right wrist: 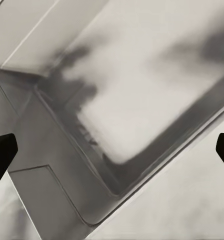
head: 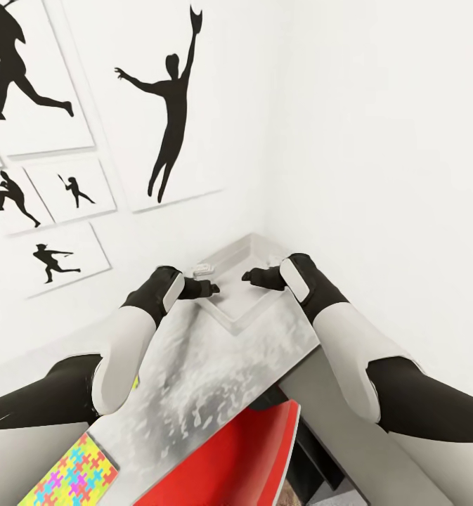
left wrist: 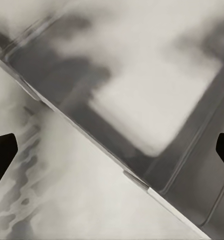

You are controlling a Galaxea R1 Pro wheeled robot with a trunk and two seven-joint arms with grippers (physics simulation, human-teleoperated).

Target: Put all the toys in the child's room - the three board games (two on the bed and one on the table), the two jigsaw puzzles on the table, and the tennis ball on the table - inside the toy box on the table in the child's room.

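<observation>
Pale grey plastic toy box (head: 244,281) sits in the far corner of the light-grey table (head: 215,379), with both grippers over its rim. Left gripper (head: 209,287) and right gripper (head: 250,276) look spread wide and empty — nothing touching. Multicoloured jigsaw square (head: 71,476) lies on the near edge; I'd fetch it next — approach flat, pinch an edge.

The toy box (head: 254,309) is sitting on the table (head: 208,379) at frame centre; a jigsaw puzzle (head: 71,478) is lying at lower left.

Toy box (head: 254,247) — pale grey, lidless — in table's (head: 215,372) corner; jigsaw puzzle (head: 71,478) near edge.
</observation>
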